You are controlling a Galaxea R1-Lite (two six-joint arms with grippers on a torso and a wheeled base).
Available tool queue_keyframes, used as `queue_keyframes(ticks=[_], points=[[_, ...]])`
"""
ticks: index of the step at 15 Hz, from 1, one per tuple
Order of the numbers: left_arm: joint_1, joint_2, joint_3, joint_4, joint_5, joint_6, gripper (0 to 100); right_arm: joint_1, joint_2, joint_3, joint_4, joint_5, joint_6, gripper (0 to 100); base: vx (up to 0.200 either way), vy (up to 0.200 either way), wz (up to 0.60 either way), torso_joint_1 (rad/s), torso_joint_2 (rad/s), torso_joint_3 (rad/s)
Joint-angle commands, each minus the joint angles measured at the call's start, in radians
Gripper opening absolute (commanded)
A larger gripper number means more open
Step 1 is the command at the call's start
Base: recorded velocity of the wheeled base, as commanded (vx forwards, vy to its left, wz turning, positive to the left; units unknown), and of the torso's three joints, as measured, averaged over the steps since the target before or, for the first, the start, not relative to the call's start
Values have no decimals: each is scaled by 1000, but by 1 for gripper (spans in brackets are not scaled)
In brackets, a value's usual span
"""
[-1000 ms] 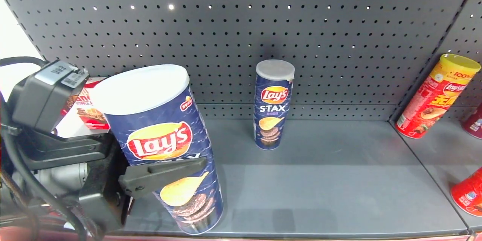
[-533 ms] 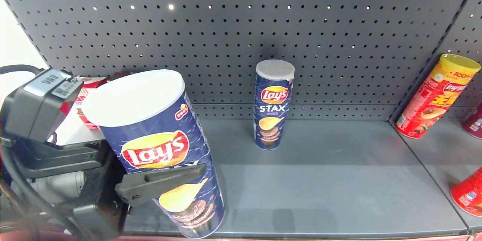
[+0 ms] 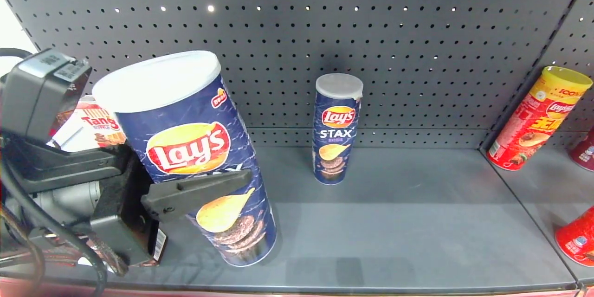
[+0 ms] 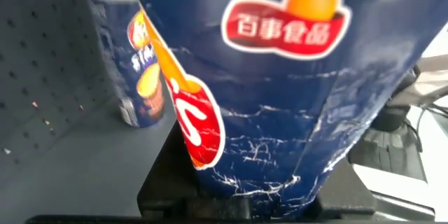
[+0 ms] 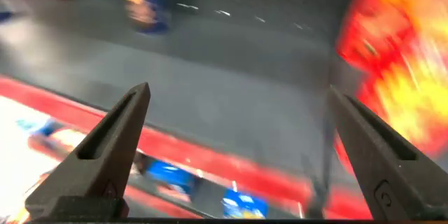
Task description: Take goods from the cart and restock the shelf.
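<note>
My left gripper (image 3: 209,185) is shut on a large dark blue chips can (image 3: 185,148) with a white lid. It holds the can tilted over the front left of the grey shelf (image 3: 417,222). One black finger (image 3: 199,190) crosses the can's front. The left wrist view has the held can (image 4: 280,91) close up. A second, matching blue can (image 3: 337,130) (image 4: 133,63) stands upright at the back middle of the shelf. My right gripper (image 5: 238,140) hangs open and holds nothing, above the shelf's red front edge (image 5: 231,171).
A red snack box (image 3: 100,123) lies behind my left arm. In the section to the right, a red can with a yellow lid (image 3: 538,118) leans and a red can (image 3: 577,236) stands nearer the front. A pegboard wall (image 3: 297,32) closes the back. Bare shelf floor lies right of the cans.
My left gripper has lifted the held can and tipped its top slightly to the left. The standing can and the red cans have not moved.
</note>
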Motion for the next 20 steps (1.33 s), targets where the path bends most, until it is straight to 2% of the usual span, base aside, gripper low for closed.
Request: queue_keyframes(ticks=[1, 3, 5, 6, 8, 9, 11, 16, 19, 20], points=[[-3, 9, -74, 87, 0, 1, 0, 113, 286, -129, -17, 45, -39, 100, 0, 0, 0, 0, 0, 0], [-5, -16, -152, 248, -2, 3, 0, 194, 353, -132, -76, 34, -47, 100, 0, 0, 0, 0, 0, 0], [-12, -55, -198, 408, -2, 12, 0, 211, 419, -150, -83, 24, -49, 100, 0, 0, 0, 0, 0, 0], [-12, -60, -193, 432, -5, 24, 0, 224, 465, -162, -83, 22, -47, 100, 0, 0, 0, 0, 0, 0], [-11, -62, -181, 432, -5, 35, 0, 260, 544, -182, -115, 22, -53, 100, 0, 0, 0, 0, 0, 0], [-6, -60, -184, 431, -6, 35, 0, 296, 639, -181, -250, 16, -75, 100, 0, 0, 0, 0, 0, 0], [-2, -58, -193, 429, -8, 35, 0, 308, 746, -192, -359, 21, -79, 100, 0, 0, 0, 0, 0, 0], [0, -58, -200, 426, -8, 32, 0, 331, 892, -314, -370, 31, -81, 100, 0, 0, 0, 0, 0, 0], [-2, -55, -209, 426, -11, 32, 0, 336, 993, -354, -453, 37, -127, 100, 0, 0, 0, 0, 0, 0], [-3, -51, -210, 425, -20, 32, 0, 319, 1073, -360, -574, 156, -151, 100, 0, 0, 0, 0, 0, 0]])
